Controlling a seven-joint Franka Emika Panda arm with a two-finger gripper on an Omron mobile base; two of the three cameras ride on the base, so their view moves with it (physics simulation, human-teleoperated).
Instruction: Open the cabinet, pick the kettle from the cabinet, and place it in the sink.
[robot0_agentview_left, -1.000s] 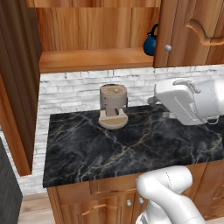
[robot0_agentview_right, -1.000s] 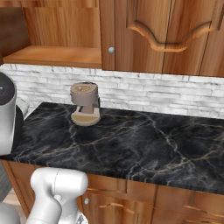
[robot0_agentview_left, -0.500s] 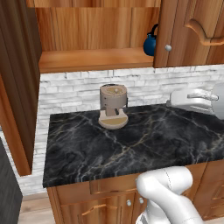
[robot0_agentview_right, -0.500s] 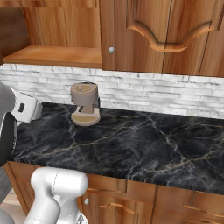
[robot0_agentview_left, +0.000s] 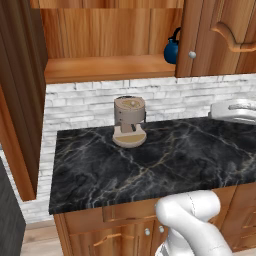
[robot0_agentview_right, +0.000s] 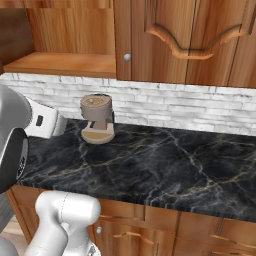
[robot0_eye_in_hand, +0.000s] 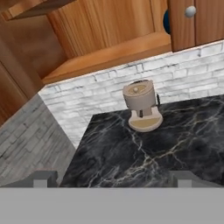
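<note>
Kettle (robot0_agentview_left: 171, 49) seen at right end of open cabinet (robot0_agentview_left: 107, 67) shelf, half hidden by closed door. Tool (robot0_eye_in_hand: 113, 178) spread wide, empty, held back over table (robot0_agentview_left: 150, 165) edge, presumably for reach.

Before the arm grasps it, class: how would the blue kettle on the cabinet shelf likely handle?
The kettle looks rigid. Its round body might slip in a side pinch; the arched handle seems a surer hold. Half hidden behind the closed door, it probably needs careful extraction.

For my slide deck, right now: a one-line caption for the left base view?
Open reddish-brown wooden wall cabinet with small dark-blue kettle shelved, tan cylindrical coffee machine below.
</note>
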